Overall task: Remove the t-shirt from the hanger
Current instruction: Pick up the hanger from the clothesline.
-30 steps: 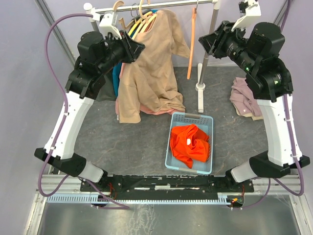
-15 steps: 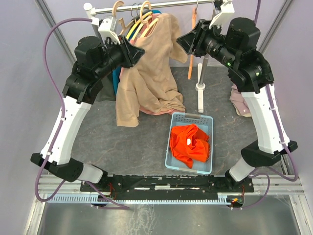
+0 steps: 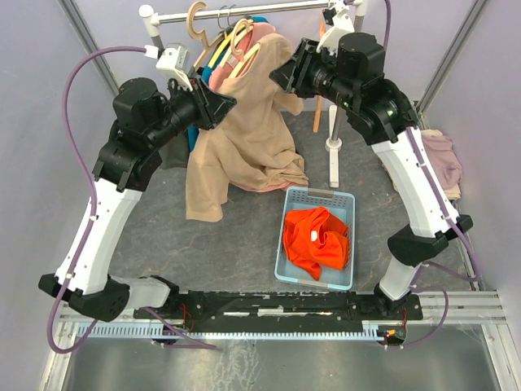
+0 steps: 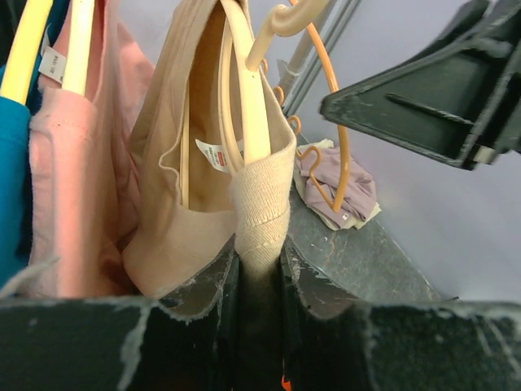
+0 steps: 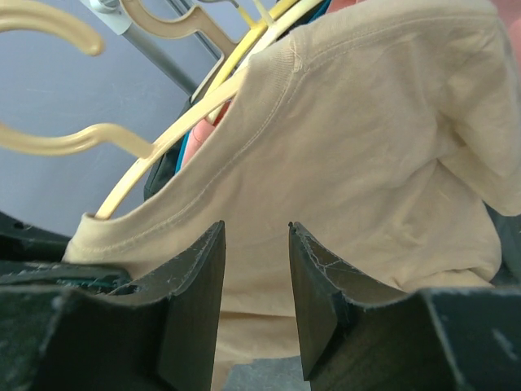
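We have the left gripper (image 4: 259, 252) clamped on the t-shirt (image 3: 248, 130) at its left shoulder, over the hanger (image 4: 248, 98) arm. The shirt hangs from the far rail (image 3: 175, 14), long axis down. The right gripper (image 5: 256, 244) sits nearer the right shoulder, jaws apart and empty, cloth just beyond. A pink shirt (image 4: 73, 163) and an orange hanger (image 4: 340, 147) crowd the sides.

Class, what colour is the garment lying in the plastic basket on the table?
The garment is bright orange; the top external view shows it best.
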Available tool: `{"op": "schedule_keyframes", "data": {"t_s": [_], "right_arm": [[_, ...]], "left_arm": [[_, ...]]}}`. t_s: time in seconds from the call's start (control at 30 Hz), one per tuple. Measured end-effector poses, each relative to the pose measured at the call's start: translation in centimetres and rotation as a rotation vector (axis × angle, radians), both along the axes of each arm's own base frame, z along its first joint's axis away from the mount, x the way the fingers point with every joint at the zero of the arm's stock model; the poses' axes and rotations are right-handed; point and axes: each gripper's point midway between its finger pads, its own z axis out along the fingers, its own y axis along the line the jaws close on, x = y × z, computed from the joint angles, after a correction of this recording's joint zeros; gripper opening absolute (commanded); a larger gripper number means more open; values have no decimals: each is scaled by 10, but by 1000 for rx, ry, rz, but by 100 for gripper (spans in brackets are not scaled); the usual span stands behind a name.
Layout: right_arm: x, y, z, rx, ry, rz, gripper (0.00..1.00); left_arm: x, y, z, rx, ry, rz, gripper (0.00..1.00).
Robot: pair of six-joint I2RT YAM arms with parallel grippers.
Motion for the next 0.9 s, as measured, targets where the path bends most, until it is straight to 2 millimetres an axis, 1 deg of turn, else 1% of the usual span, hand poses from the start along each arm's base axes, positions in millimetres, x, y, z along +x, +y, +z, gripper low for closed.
{"op": "schedule_keyframes", "data": {"t_s": [0.13,0.33,0.4,0.57,0.9], "right_arm": [[3,11,-8,10,30,5,45],[2,21,-3,31,25,11,48],[1,22,-2,36,23,11,50],[0,23,4,52,13,8,52],[6,23,4,72,23,-21,51]], "left_arm": [[-10,1,2,-5,-8,-20,3],[-18,0,1,-5,-8,-41,3],[-19,-1,0,-5,-7,-48,3],[-21,-5,-1,-5,-5,-63,3],[-27,-11,-1,-5,-6,-93,3]]}}
